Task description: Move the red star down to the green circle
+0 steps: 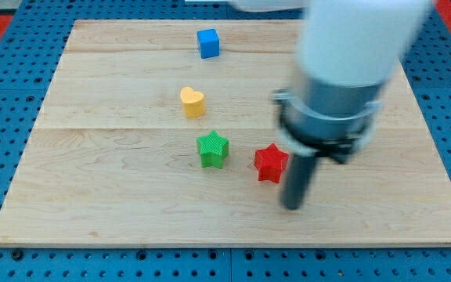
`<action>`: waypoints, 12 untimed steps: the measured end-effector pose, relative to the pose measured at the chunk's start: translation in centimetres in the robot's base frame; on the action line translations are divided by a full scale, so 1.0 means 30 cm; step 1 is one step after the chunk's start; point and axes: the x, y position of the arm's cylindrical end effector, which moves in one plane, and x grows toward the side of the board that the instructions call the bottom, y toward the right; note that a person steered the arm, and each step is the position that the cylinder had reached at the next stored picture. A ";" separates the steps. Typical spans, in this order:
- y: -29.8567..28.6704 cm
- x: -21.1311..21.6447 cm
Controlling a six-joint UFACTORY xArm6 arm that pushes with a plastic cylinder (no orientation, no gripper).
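The red star (270, 163) lies on the wooden board (116, 180) right of the middle. My tip (292, 207) is just to the right of it and a little below, close to the star; I cannot tell if they touch. A green star (212, 149) sits to the left of the red star. No green circle shows; the arm's body (351, 63) hides part of the board's upper right.
A yellow heart (193, 101) lies above the green star. A blue cube (208, 43) sits near the board's top edge. A blue pegboard (6, 70) surrounds the board.
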 end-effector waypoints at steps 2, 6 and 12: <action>-0.251 -0.190; 0.204 -0.116; 0.263 -0.223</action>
